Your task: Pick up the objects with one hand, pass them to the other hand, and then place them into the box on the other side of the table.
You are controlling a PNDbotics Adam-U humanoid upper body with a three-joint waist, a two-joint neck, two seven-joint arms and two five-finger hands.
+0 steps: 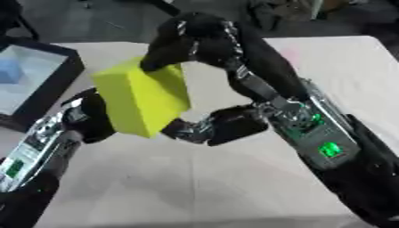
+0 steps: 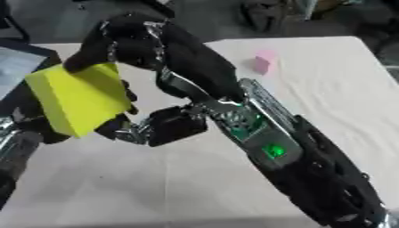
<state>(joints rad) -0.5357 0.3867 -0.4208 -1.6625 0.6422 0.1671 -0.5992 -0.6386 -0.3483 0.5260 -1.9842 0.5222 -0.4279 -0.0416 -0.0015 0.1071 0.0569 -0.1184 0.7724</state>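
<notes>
A yellow block hangs tilted above the table's left part. My right hand reaches in from the right. Its fingers curl over the block's top edge, and its thumb presses in under the lower right corner. My left hand sits against the block's left side and is mostly hidden behind it. The black box with a pale inside stands at the left edge, with something blue in it. A small pink object lies on the table at the far right.
The table wears a pale cloth, and its near part is bare. My right forearm with a green light crosses the lower right. Dark floor and clutter lie beyond the far edge.
</notes>
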